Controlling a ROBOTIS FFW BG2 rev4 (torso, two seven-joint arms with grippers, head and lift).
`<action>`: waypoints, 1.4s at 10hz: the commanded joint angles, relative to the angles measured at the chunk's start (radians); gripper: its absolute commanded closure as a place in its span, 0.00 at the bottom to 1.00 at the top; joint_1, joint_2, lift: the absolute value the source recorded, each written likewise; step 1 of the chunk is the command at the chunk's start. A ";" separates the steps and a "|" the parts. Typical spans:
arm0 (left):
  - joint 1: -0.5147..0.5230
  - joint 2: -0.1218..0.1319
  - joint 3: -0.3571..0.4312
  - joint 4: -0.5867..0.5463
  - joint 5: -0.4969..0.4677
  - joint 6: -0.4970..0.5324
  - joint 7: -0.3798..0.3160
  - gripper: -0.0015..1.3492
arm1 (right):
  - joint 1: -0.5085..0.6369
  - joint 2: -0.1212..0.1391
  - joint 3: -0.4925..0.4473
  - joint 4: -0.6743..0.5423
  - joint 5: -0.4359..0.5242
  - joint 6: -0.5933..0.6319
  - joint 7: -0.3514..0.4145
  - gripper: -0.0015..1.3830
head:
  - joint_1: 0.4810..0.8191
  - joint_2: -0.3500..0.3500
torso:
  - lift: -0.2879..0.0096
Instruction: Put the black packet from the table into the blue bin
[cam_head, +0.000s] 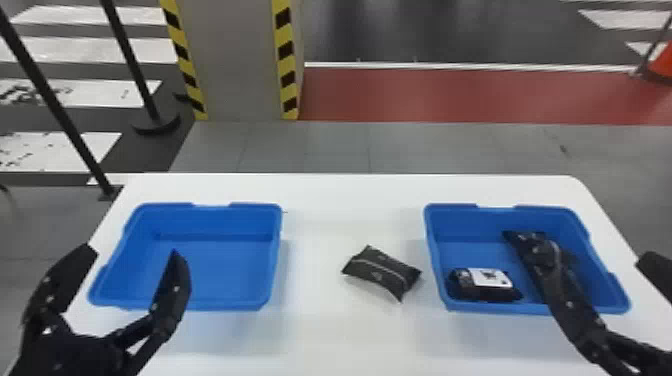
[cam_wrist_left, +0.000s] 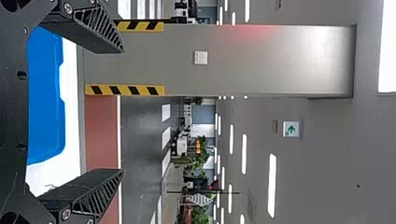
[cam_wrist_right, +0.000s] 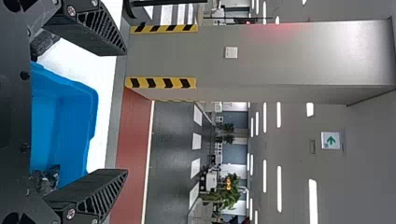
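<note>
The black packet (cam_head: 382, 272) lies on the white table between two blue bins, close to the left wall of the right-hand blue bin (cam_head: 530, 306). In the right wrist view the black packet (cam_wrist_right: 43, 45) is partly behind a finger. My right gripper (cam_head: 597, 257) stands open at the right-hand bin, one finger over the bin and hiding part of its contents; its fingers are wide apart around nothing in the right wrist view, gripper (cam_wrist_right: 126, 112). My left gripper (cam_head: 131, 249) is open and empty by the left-hand blue bin (cam_head: 180, 303), likewise in the left wrist view, gripper (cam_wrist_left: 122, 111).
Inside the right-hand bin lie a black pack with a white label (cam_head: 487, 285) and another dark packet (cam_head: 522, 240), partly covered by my right finger. The left-hand bin holds nothing visible. Beyond the table (cam_head: 350, 190) stands a pillar (cam_head: 237, 60) with striped edges.
</note>
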 joint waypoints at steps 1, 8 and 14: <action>-0.002 0.000 0.000 0.000 0.000 -0.002 0.000 0.09 | 0.000 -0.002 -0.001 0.000 0.000 0.002 0.001 0.09 | 0.63 0.53 | 0.60; -0.005 -0.002 -0.004 0.000 -0.002 0.010 0.000 0.09 | -0.047 -0.015 0.003 -0.002 0.004 0.130 0.011 0.09 | 0.63 0.53 | 0.60; 0.002 -0.003 0.000 0.000 0.000 0.010 0.000 0.09 | -0.427 -0.072 0.123 0.167 0.068 0.537 0.120 0.09 | 0.63 0.60 | 0.60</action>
